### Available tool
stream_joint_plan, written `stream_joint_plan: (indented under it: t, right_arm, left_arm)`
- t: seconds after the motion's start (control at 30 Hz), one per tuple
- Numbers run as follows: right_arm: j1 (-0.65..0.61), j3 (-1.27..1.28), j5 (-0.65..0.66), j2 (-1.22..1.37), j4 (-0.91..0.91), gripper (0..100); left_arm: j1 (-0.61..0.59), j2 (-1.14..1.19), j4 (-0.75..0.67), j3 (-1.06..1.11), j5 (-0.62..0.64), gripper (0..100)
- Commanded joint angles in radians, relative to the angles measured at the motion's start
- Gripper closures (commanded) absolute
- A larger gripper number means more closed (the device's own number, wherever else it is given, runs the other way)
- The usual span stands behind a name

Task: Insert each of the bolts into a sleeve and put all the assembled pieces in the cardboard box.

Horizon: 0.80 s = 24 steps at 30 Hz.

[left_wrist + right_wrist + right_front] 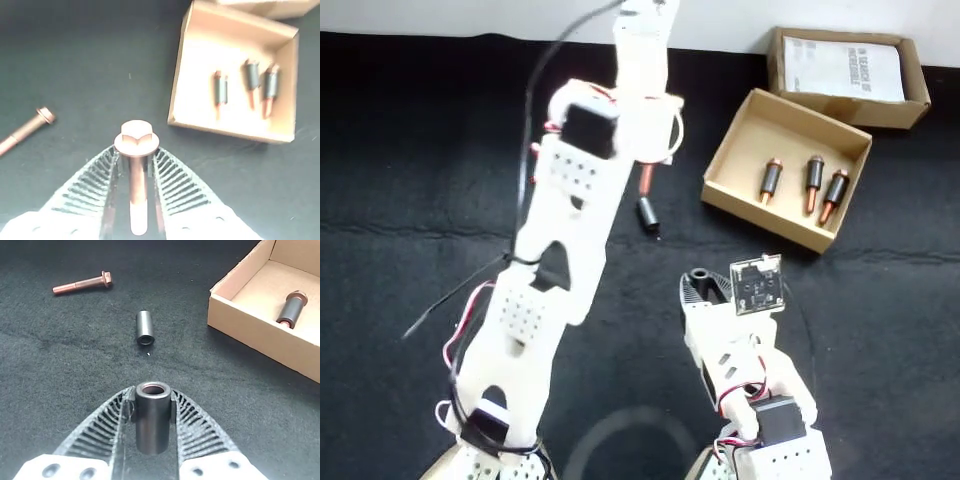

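My left fingers (95,185) are pinching a copper bolt (136,142) by its shank, with the flanged hex head standing just past the tips and the shank running back between them. My right fingers (105,430) are clamped on a dark sleeve (152,422), gripping its side wall so the open bore faces away from my wrist. A second bolt (82,284) and a second sleeve (144,327) lie loose on the black tabletop (420,150), near each other but apart. The cardboard box (195,100) already holds three assembled pieces (814,180), lying side by side.

Both parts look like rigid metal, small and probably light, so I doubt weight will trouble me. Smoothness might: a round shank or tube could roll or swivel in a two-sided pinch. I judge the sleeve is best held mid-wall, as now, with both ends left clear. The bolt seems best taken just beneath its flange, so that the plain end stays free to enter the bore. Neither piece should crush or bend, so a firm squeeze seems safe
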Motion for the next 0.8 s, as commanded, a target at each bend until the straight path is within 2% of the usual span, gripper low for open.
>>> stream_joint_plan:
  t: [0.0, 0.1, 0.27, 0.4, 0.53, 0.77]
  right_arm:
    - [-0.007, 0.133, 0.005, -0.012, -0.016, 99.2]
    - [-0.007, 0.133, 0.005, -0.012, -0.015, 99.2]
    - [-0.007, 0.133, 0.005, -0.012, -0.015, 99.2]
    - [-0.007, 0.133, 0.005, -0.012, -0.015, 99.2]
    - [-0.007, 0.133, 0.005, -0.012, -0.015, 99.2]
    - [-0.007, 0.133, 0.005, -0.012, -0.015, 99.2]
  left_arm:
    - [-0.002, -0.163, 0.006, -0.039, -0.023, 99]
    - [0.004, -0.231, 0.008, -0.038, -0.103, 99]
    - [0.007, -0.334, 0.009, -0.036, -0.166, 99]
    - [-0.001, -0.418, 0.009, 0.019, -0.321, 99]
    - [-0.016, -0.567, 0.009, 0.203, -0.477, 99]
    - [-0.001, -0.917, 0.005, 0.734, -0.493, 99]
